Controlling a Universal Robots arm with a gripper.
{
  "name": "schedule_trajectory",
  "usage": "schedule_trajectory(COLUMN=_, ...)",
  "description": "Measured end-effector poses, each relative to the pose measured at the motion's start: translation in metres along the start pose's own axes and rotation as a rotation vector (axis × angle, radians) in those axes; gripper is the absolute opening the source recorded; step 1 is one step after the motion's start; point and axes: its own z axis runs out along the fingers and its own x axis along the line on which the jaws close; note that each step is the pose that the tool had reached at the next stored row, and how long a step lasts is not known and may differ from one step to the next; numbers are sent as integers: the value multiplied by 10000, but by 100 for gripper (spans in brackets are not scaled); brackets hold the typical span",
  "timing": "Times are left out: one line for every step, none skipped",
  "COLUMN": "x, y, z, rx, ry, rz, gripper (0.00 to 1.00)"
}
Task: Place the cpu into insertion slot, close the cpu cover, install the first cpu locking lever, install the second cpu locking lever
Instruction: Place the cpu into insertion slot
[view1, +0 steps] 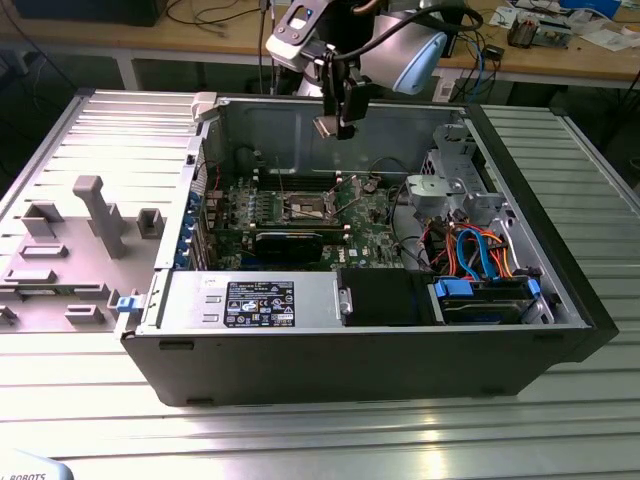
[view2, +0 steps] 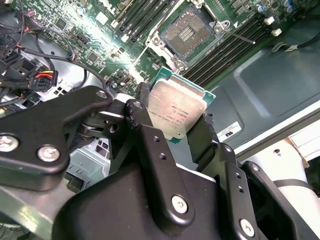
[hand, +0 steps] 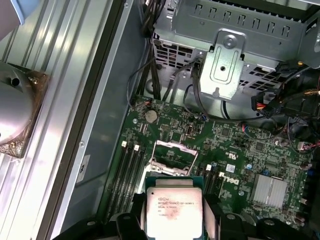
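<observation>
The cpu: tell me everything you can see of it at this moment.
The cpu is a flat square chip: a dull silver metal lid with faint print, edged by a thin green board. The tool is shut on it, its black fingers pressing two opposite edges; nothing else touches it. It hangs in the air above the motherboard, lid facing the wrist cameras, apart from the open slot below.

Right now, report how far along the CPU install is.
Done: the cpu is picked up, clamped in the claw. In hand: it hangs over the motherboard, short of the insertion slot. Left: the slot lies empty with its contacts bare, so seating, closing and both locking steps remain.
</observation>
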Motion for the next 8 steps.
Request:
schedule_trajectory(x=0, y=0, z=0, rx=0, ry=-3, rz=31, gripper=55)
schedule_trajectory(x=0, y=0, z=0, rx=0, ry=-5, rz=52, gripper=55)
schedule_trajectory(x=0, y=0, z=0, rx=-1, ry=-6, rz=70, gripper=55)
schedule_trajectory(x=0, y=0, z=0, rx=-1, ry=-9, rz=97, gripper=55)
schedule_trajectory(x=0, y=0, z=0, rx=-2, ry=-11, rz=121, gripper=55)
schedule_trajectory(x=0, y=0, z=0, rx=-2, ry=-14, rz=150, gripper=55)
schedule_trajectory(x=0, y=0, z=0, rx=-3, ry=-15, rz=173, gripper=55)
schedule_trajectory(x=0, y=-1, z=0, rx=-4, ry=-18, rz=204, gripper=55)
